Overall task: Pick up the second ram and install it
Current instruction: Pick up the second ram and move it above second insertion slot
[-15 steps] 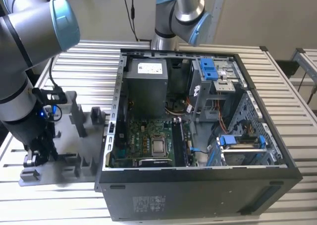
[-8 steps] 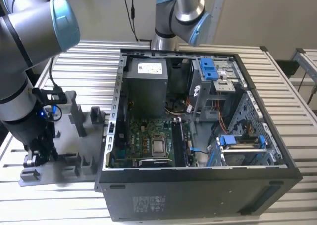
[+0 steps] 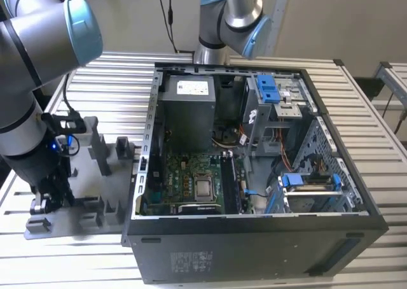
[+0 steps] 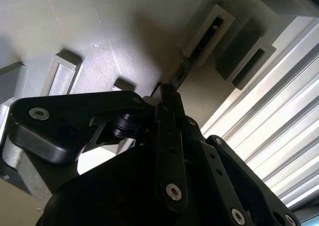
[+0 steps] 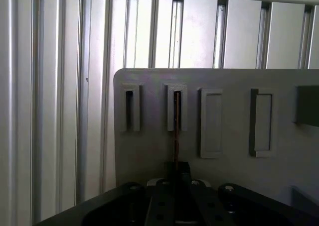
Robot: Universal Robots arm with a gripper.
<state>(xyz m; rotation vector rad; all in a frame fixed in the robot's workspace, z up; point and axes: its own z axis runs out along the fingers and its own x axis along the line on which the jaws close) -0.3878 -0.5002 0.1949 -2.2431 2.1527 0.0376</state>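
Observation:
The second ram (image 5: 176, 136) appears edge-on as a thin dark stick. One end stands in a slotted grey holder block (image 5: 177, 109) and the other runs into my gripper (image 5: 177, 172). In the second wrist view the same stick (image 4: 180, 72) leads from the block's slot (image 4: 205, 34) down to the black fingertips (image 4: 165, 94), which are shut on it. In the exterior view my gripper (image 3: 48, 200) hangs low over the grey holder plate (image 3: 95, 206), at the exterior view's left, beside the open computer case (image 3: 254, 174).
The holder plate carries several other grey slotted blocks (image 5: 211, 121) and upright posts (image 3: 95, 142). It lies on a ribbed metal table (image 5: 60, 86). The case shows its motherboard (image 3: 197, 184) and bright blue clips (image 3: 267, 88). A further arm (image 3: 229, 15) stands behind the case.

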